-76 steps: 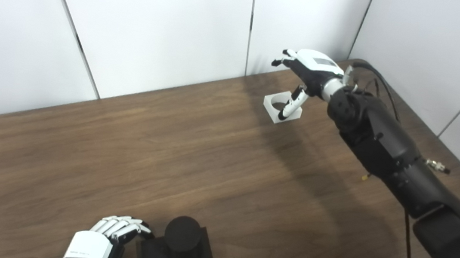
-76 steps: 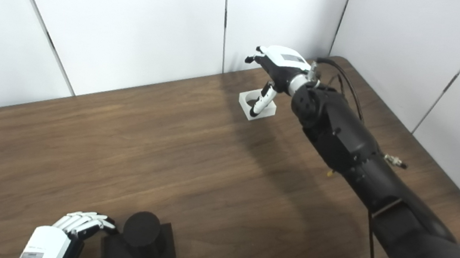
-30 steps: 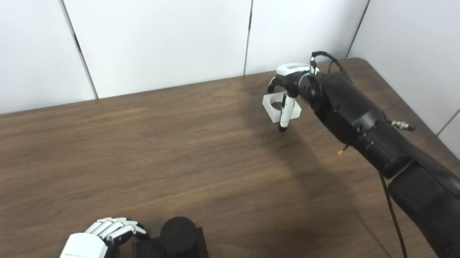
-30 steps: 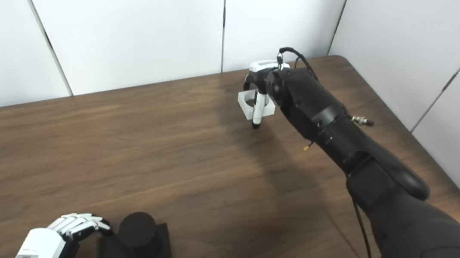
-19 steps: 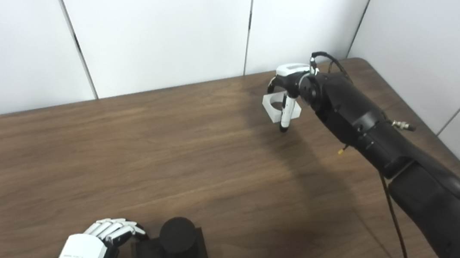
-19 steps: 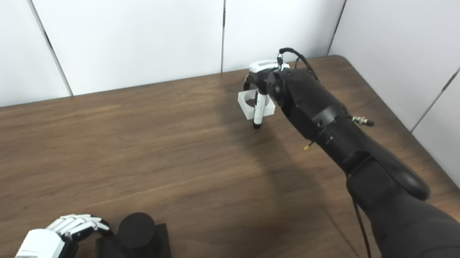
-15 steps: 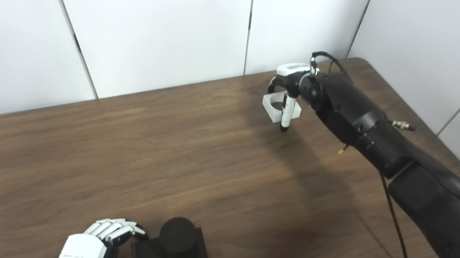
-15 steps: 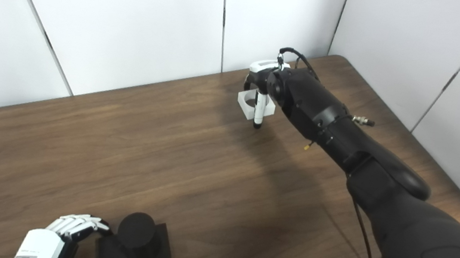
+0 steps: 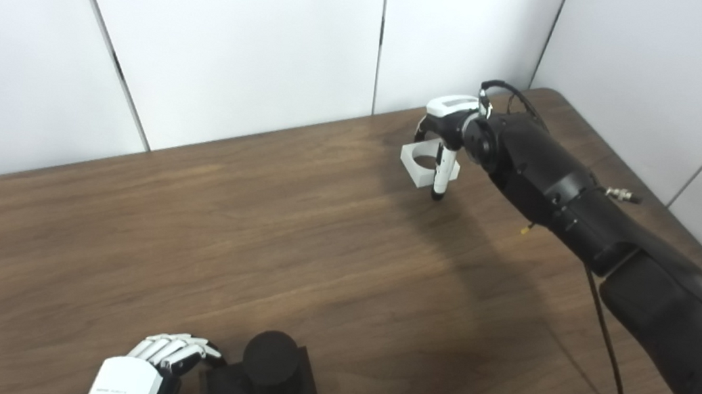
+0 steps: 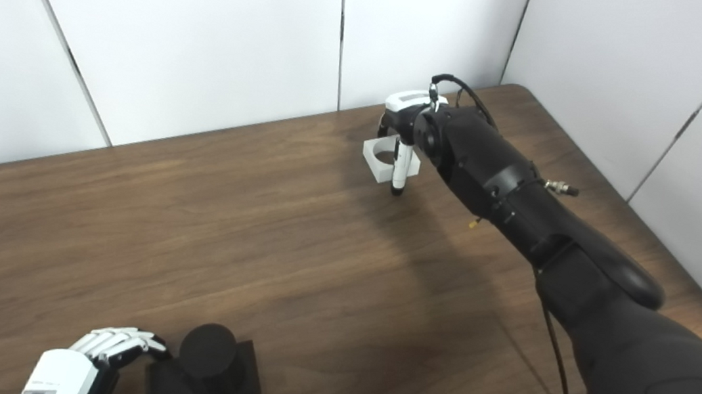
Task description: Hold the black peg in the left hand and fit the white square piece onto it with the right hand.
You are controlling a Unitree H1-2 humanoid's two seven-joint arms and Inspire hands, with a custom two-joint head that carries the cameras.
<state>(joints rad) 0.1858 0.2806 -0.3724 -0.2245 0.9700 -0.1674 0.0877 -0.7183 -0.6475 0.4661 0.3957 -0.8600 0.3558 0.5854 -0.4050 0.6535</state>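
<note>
White square piece lies directly under our right hand, fingers spread around it, grip unconfirmed.

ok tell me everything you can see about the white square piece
The white square piece is a small, blocky square frame with a round hole through its middle, matte like plastic. It lies at the far side of the wooden table, hole facing up, turned a little from the table edge. The right hand arches over it from above, one finger reaching down in front of its near right side; whether the hand grips it cannot be told. It is far from the black peg.
</note>
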